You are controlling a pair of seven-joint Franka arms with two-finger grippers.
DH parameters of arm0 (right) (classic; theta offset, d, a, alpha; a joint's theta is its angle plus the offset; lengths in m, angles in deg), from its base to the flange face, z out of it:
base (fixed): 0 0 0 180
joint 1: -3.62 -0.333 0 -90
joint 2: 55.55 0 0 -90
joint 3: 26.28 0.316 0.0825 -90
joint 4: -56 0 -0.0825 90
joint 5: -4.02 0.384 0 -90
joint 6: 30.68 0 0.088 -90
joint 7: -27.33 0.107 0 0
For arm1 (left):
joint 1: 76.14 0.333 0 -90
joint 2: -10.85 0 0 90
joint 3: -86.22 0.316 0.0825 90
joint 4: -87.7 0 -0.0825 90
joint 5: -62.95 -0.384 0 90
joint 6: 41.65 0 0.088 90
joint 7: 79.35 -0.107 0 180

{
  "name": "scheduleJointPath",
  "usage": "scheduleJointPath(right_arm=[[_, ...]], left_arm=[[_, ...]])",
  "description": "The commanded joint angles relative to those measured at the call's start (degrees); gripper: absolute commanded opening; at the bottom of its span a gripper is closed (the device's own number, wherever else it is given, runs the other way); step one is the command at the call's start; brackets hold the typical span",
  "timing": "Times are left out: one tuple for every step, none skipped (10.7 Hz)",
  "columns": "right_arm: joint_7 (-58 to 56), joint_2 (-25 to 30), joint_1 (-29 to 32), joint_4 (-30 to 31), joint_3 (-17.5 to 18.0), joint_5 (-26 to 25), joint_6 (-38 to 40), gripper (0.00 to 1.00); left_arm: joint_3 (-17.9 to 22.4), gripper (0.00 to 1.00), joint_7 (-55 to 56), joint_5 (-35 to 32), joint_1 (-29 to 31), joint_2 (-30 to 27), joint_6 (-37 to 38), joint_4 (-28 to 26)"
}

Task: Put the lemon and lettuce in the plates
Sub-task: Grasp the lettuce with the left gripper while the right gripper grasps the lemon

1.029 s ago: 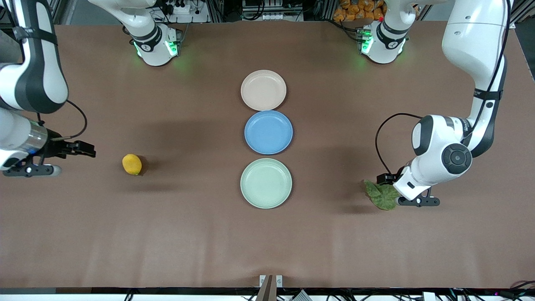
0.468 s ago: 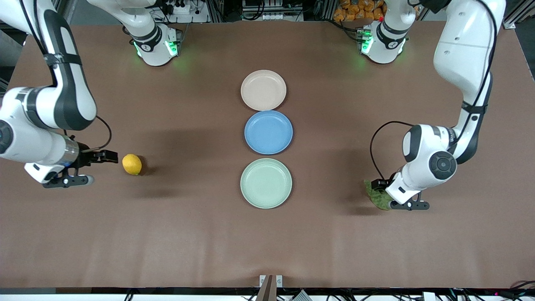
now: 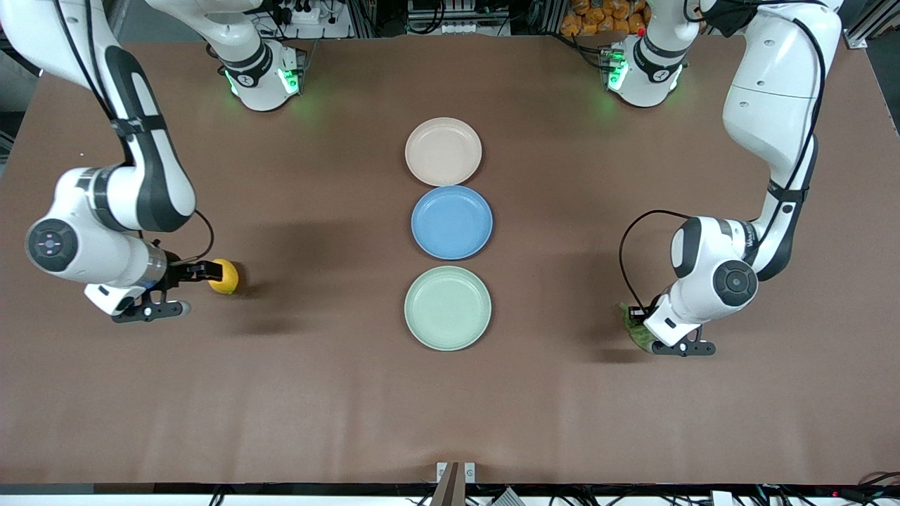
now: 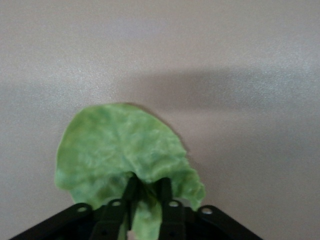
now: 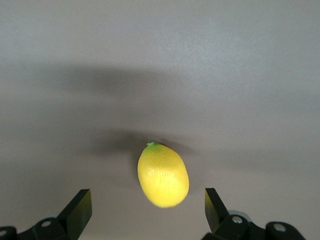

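The lemon (image 3: 226, 277) lies on the table toward the right arm's end. My right gripper (image 3: 202, 271) is well above the table near it and open, its fingertips still higher than the lemon. In the right wrist view the lemon (image 5: 163, 175) sits just ahead of the gripper (image 5: 146, 197), between the lines of the spread fingers. The lettuce (image 3: 633, 329) lies toward the left arm's end, mostly hidden under my left gripper (image 3: 641, 325). In the left wrist view the gripper (image 4: 148, 187) is pinched on the leaf's (image 4: 120, 145) edge. The beige-pink plate (image 3: 443, 151) and mint plate (image 3: 447, 308) are empty.
A blue plate (image 3: 451, 222) sits between the two task plates, in a row at the table's middle. Bare brown table lies between each gripper and the plates.
My right gripper has come down through the air toward the lemon. My left gripper has shifted slightly toward the plates over the lettuce, covering more of the leaf.
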Motion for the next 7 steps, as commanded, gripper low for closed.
scheduleJointPath(right_arm=[[-0.3, 0.5, 0.6, 7.1, 0.2, -0.6, -8.6, 1.00], [-0.3, 0.0, 0.7, 8.1, 0.2, -0.6, -10.4, 1.00], [-0.3, -0.9, 1.4, 8.2, 0.2, -0.6, -11.6, 1.00], [-0.3, -1.9, 1.6, 8.2, 0.2, -0.6, -12.0, 1.00], [-0.3, -2.8, 1.6, 8.2, 0.2, -0.6, -12.2, 1.00], [-0.3, -3.8, 1.6, 8.2, 0.2, -0.4, -12.5, 1.00], [-0.3, -4.5, 1.6, 8.2, 0.2, -0.3, -13.1, 1.00]], left_arm=[[-0.1, 0.00, 1.0, -0.9, -0.3, 0.7, -0.2, 1.5], [-0.1, 0.00, 1.0, -0.9, -0.2, 0.5, -0.2, 1.5], [-0.2, 0.00, 0.9, -0.9, -0.2, 0.2, -0.2, 1.5], [-0.3, 0.00, 0.9, -0.9, -0.4, -0.7, -0.2, 1.7], [-0.4, 0.00, 0.8, -0.9, -0.6, -1.6, 0.2, 1.9], [-1.5, 0.00, 0.8, -0.8, -0.8, -3.2, 0.3, 1.9], [-4.0, 0.00, 0.9, -0.8, -0.7, -4.0, 0.4, 2.3]])
